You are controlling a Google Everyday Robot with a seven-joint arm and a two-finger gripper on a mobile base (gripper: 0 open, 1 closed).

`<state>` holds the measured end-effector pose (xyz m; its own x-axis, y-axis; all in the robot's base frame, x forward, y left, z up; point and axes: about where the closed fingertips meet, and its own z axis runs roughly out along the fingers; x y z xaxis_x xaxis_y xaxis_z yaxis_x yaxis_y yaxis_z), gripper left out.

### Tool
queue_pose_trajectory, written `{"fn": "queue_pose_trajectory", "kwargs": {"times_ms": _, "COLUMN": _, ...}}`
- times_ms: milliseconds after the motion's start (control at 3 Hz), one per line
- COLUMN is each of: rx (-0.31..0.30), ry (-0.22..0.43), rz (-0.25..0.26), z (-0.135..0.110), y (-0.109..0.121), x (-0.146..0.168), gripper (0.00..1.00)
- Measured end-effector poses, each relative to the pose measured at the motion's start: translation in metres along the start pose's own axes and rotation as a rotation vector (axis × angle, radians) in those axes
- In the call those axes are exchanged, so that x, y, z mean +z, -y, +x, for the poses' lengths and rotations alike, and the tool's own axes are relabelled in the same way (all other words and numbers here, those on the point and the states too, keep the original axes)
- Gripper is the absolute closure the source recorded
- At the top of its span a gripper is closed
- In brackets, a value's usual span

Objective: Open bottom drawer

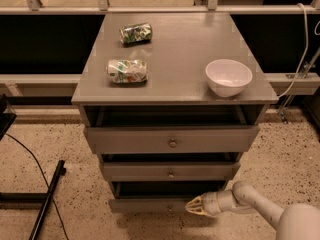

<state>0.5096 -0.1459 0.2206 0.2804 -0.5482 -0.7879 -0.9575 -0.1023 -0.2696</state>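
Note:
The grey cabinet [175, 84] has three drawers stacked one above another. The bottom drawer [142, 204] is the lowest and slimmest front, with a small round knob [170, 207] at its centre. My gripper [195, 207] is low at the right, level with the bottom drawer front. Its yellowish tip points left, just right of the knob and a short gap from it. It holds nothing that I can see. The pale arm [260, 211] comes in from the lower right corner.
On the cabinet top lie two crushed cans [127, 70] [135, 33] and a white bowl [228, 76]. The top drawer [171, 140] and middle drawer [170, 171] each carry a knob. A black cable and stand [45, 199] lie on the speckled floor at left.

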Motion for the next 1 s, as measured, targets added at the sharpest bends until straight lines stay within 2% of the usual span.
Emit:
{"fn": "queue_pose_trajectory", "kwargs": {"times_ms": 333, "rx": 0.028, "ry": -0.038, "rz": 0.006, "z": 0.004, "y": -0.002, "x": -0.001, "gripper": 0.41}}
{"fn": "queue_pose_trajectory", "kwargs": {"times_ms": 667, "rx": 0.062, "ry": -0.101, "rz": 0.041, "z": 0.009, "y": -0.003, "x": -0.017, "gripper": 0.18}}
{"fn": "queue_pose_trajectory", "kwargs": {"times_ms": 1000, "rx": 0.099, "ry": -0.175, "rz": 0.091, "z": 0.015, "y": -0.004, "x": -0.044, "gripper": 0.0}}
